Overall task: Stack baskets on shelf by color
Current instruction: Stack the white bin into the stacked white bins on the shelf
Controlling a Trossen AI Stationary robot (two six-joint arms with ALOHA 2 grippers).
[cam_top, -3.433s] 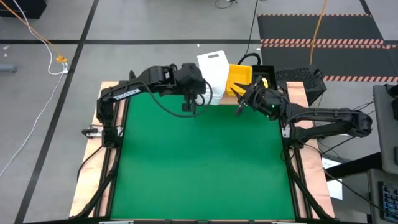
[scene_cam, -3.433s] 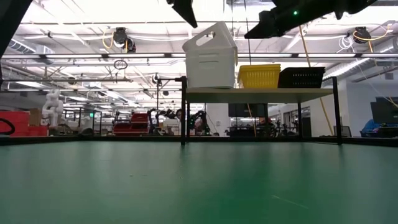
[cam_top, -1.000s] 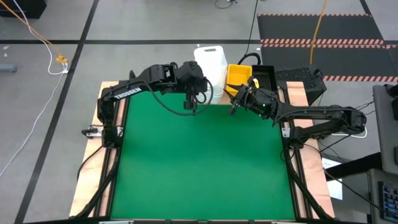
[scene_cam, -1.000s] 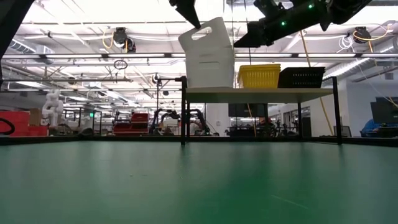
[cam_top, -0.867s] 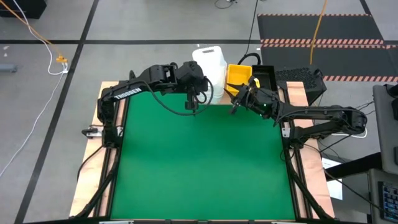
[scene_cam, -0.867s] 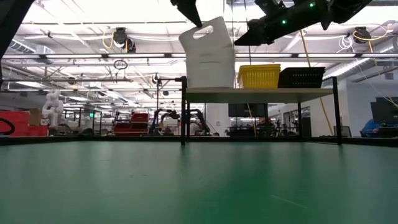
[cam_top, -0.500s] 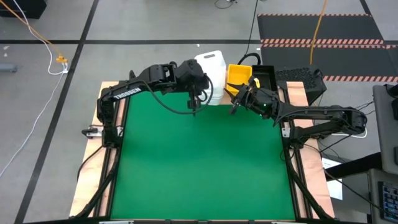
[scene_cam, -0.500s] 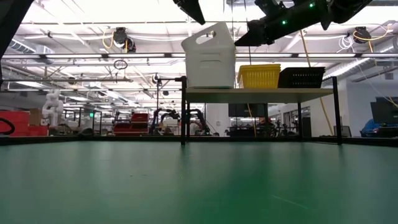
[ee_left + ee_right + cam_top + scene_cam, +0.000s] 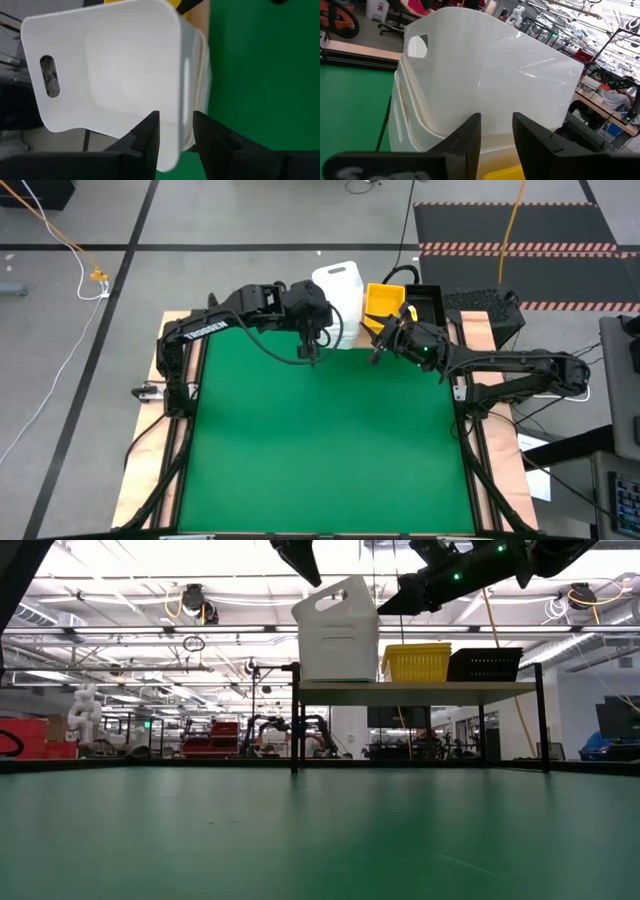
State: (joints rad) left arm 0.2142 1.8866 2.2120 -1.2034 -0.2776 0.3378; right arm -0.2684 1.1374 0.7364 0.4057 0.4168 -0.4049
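Note:
The white baskets [image 9: 338, 295] stand stacked at the left end of the shelf [image 9: 450, 690]. The top white basket [image 9: 335, 610] lies tilted in the stack. The yellow baskets [image 9: 417, 662] and the black baskets [image 9: 484, 664] stand beside it to the right. My left gripper [image 9: 176, 132] is open above the stack's near end [image 9: 312, 350]. Its fingers stand on either side of the top basket's near wall [image 9: 179, 100], with a gap on each side. My right gripper [image 9: 496, 130] is open and empty, just right of the white stack [image 9: 380, 345], pointing at it.
The shelf stands on thin black legs [image 9: 295, 725] at the far edge of the green table [image 9: 330, 440]. The table's near and middle parts are bare green mat. Cables and floor markings lie beyond the far edge.
The top white basket has shifted slightly to the left, still a little tilted. My left gripper has shifted slightly to the right and back left above it.

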